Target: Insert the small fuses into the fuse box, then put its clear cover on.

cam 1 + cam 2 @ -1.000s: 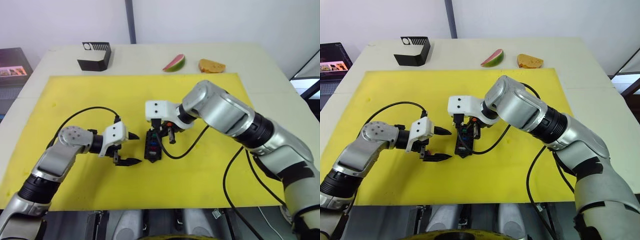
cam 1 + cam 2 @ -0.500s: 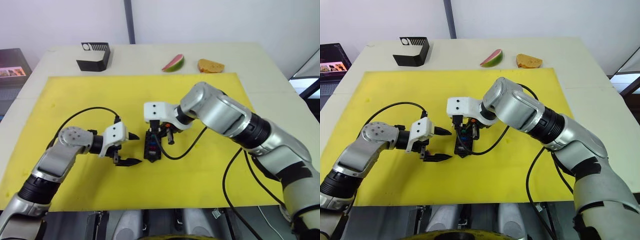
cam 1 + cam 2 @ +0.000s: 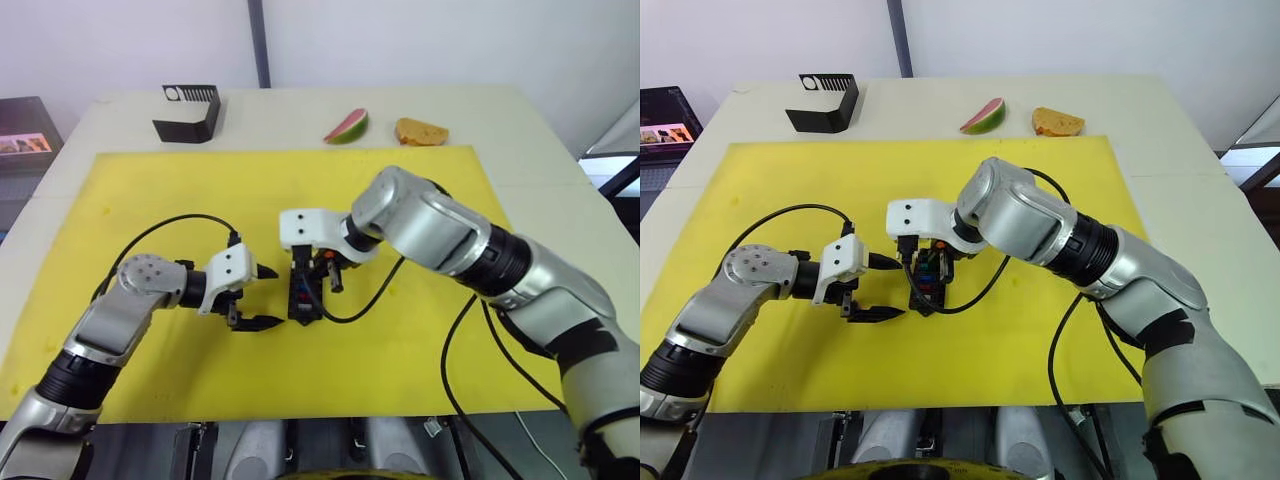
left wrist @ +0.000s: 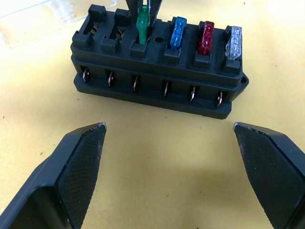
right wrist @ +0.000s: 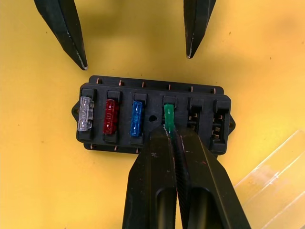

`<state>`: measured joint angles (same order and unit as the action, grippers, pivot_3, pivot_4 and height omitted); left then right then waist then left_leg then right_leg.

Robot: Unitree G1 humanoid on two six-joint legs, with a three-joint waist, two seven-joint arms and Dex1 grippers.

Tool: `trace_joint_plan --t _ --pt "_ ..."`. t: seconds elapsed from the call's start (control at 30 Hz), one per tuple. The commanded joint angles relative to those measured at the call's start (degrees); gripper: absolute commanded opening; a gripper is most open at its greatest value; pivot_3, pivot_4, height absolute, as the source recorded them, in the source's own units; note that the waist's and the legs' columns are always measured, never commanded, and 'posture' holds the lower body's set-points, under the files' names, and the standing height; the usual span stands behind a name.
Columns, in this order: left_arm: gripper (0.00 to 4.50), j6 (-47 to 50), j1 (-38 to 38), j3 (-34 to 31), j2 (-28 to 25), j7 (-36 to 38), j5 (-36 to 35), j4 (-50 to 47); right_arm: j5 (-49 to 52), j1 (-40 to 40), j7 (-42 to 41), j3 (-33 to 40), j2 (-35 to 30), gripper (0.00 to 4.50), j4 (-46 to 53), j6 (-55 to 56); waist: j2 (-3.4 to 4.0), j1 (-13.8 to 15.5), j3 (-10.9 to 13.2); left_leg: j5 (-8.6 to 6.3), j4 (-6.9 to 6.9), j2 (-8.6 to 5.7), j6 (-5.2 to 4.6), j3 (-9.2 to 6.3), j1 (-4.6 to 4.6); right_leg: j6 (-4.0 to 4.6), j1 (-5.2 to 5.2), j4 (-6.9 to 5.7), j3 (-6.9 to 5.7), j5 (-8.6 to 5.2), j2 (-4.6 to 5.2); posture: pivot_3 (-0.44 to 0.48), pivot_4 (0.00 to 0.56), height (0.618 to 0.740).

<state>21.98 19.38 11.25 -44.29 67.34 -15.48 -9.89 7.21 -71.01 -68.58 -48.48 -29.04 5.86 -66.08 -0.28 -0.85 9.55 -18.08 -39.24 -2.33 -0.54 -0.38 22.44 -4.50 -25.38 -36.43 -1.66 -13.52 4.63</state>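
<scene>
On the yellow mat (image 3: 150, 190), the fuse box (image 5: 155, 119) lies roughly at the centre, directly beneath the right gripper (image 5: 170, 136), whose jaws are pinched shut on a green fuse (image 5: 168, 116) standing in the fourth slot. The left gripper (image 4: 171, 167) hovers just beside the fuse box on its long side, jaws spread wide and holding nothing. The likely risk is that the green fuse is not fully seated: in the left wrist view it stands taller than the blue fuse (image 4: 178, 32), red fuse (image 4: 207, 37) and grey fuse (image 4: 233, 42) next to it, so if the fingers let go or lift while it is tilted, it could pop out or drag up with them. Downward pressure could also shove the unheld fuse box across the mat, since nothing steadies it. Two slots beyond the green fuse are empty, so the clear cover (image 5: 271, 181), lying flat close to the fuse box at its empty-slot end, must wait. The right wrist view shows slot order from above; the left wrist view best shows fuse heights, and both show the terminals along the box's side. Head views add the black slotted stand (image 3: 188, 112) well away from the fuse box.
</scene>
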Motion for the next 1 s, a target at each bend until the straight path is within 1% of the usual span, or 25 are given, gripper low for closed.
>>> trace_joint_plan --t 0.03,0.37,0.53,0.6,0.63,0.7,1.0 --pt "4.48 -0.6 0.1 -0.5 0.3 -0.3 -0.2 -1.7 0.4 -1.6 -0.1 -0.9 1.5 0.0 -1.2 -1.3 0.0 0.0 0.0 0.0 0.0 0.0 0.0 0.0 0.0 0.0 0.0 0.0 0.0 0.0 0.0 0.0 0.15 0.74" --pt "4.48 -0.6 0.1 -0.3 0.5 -0.5 0.0 -1.6 -0.6 -1.0 0.0 -4.1 0.8 0.0 -0.3 -1.2 0.01 -0.1 0.0 0.0 0.0 0.0 0.01 0.0 -0.01 0.0 0.0 -0.01 0.0 0.0 0.0 0.0 0.15 0.74" --pt "4.48 -0.5 0.1 -0.4 0.4 -0.4 0.0 -1.6 -0.6 -1.0 0.7 -3.3 0.9 0.0 0.1 -1.2 0.0 -0.1 0.0 0.0 0.0 0.0 0.01 0.0 -0.02 0.0 0.01 -0.01 0.0 0.0 0.0 0.0 0.15 0.74" --pt "4.5 -0.5 0.2 -0.4 0.3 -0.3 0.0 -1.5 -0.5 -1.0 0.8 -2.6 0.8 0.66 0.1 -0.6 0.0 -0.1 0.0 0.0 0.0 0.0 0.01 0.0 -0.02 0.0 0.01 -0.01 0.0 0.0 0.0 0.0 0.15 0.74" --pt "4.5 -0.6 0.4 -0.4 0.3 -0.2 0.0 -1.4 -0.6 -1.1 0.9 -2.3 0.8 0.91 0.0 -0.3 0.0 -0.1 0.0 0.01 0.0 0.0 0.01 0.0 -0.02 0.0 0.0 -0.01 0.0 0.0 0.0 0.0 0.15 0.74" --pt "4.5 -0.6 0.5 -0.5 0.3 -0.1 0.0 -1.2 -0.5 -1.1 1.1 -1.6 0.7 1.83 -0.2 0.2 0.0 -0.1 0.0 0.01 0.0 0.0 0.01 0.0 -0.01 0.0 0.0 -0.01 0.0 0.0 0.0 0.0 0.15 0.74" --pt "4.5 -0.6 0.9 -0.5 0.6 -0.2 0.1 -0.9 0.3 -1.4 1.7 0.9 0.4 1.83 -0.9 0.8 0.0 0.0 0.0 0.01 0.0 0.0 0.01 0.0 -0.01 0.0 0.0 -0.01 0.0 0.0 0.0 0.0 0.15 0.74"
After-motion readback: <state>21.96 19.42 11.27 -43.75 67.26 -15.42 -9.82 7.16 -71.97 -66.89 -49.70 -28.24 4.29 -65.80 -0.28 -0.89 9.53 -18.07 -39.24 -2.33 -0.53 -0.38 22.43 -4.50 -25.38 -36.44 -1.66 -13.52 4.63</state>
